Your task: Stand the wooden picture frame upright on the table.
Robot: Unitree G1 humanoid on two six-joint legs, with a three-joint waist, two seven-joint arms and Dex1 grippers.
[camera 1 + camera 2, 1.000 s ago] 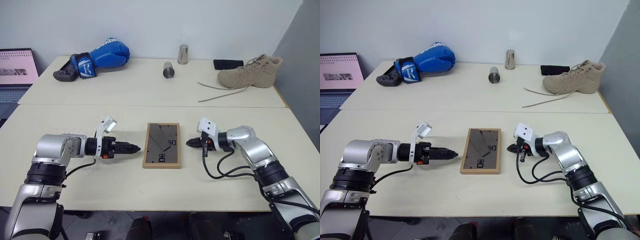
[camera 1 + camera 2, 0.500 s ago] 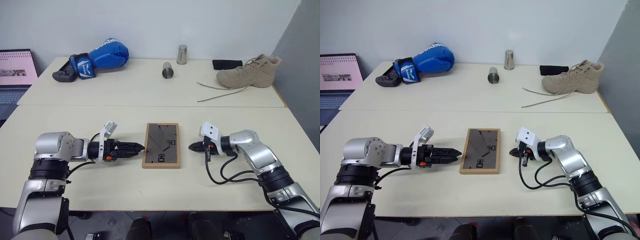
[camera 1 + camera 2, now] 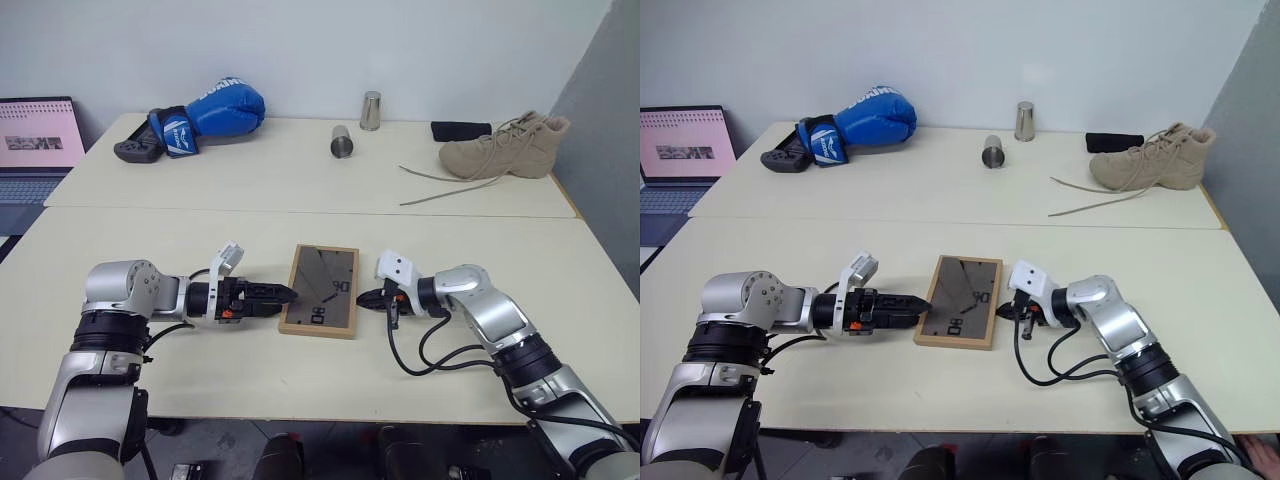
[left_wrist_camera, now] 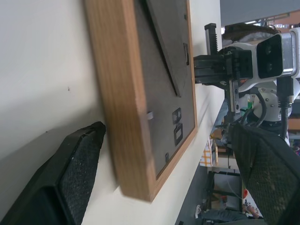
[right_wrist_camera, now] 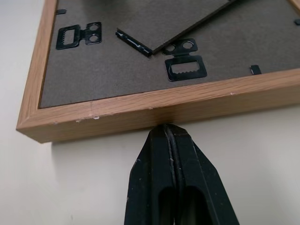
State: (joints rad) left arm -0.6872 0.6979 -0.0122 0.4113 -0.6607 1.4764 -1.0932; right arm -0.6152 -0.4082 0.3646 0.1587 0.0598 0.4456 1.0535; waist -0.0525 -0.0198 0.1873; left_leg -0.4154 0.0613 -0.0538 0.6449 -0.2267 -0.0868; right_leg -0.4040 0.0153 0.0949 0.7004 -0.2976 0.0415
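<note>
Our left end effector (image 3: 283, 295) sits released at the lower centre of the head view, its black fingers (image 4: 77, 176) spread on either side of the left edge of the wooden picture frame (image 3: 320, 291). We see the frame lying flat, back panel up, on the near half of the bench (image 3: 300, 190). Our right end effector (image 5: 168, 140) is clenched, its tip touching the frame's opposite edge.

One wooden picture frame (image 3: 321, 290) lies on the nearer of two tables. There are two metal cups (image 3: 343, 141), one lying and one upright (image 3: 371, 110). One blue boxing glove (image 3: 208, 112), one tan boot (image 3: 505, 146), one laptop (image 3: 36, 146), one dark controller (image 3: 133, 150) and one black pouch (image 3: 460, 130) complete the count.
</note>
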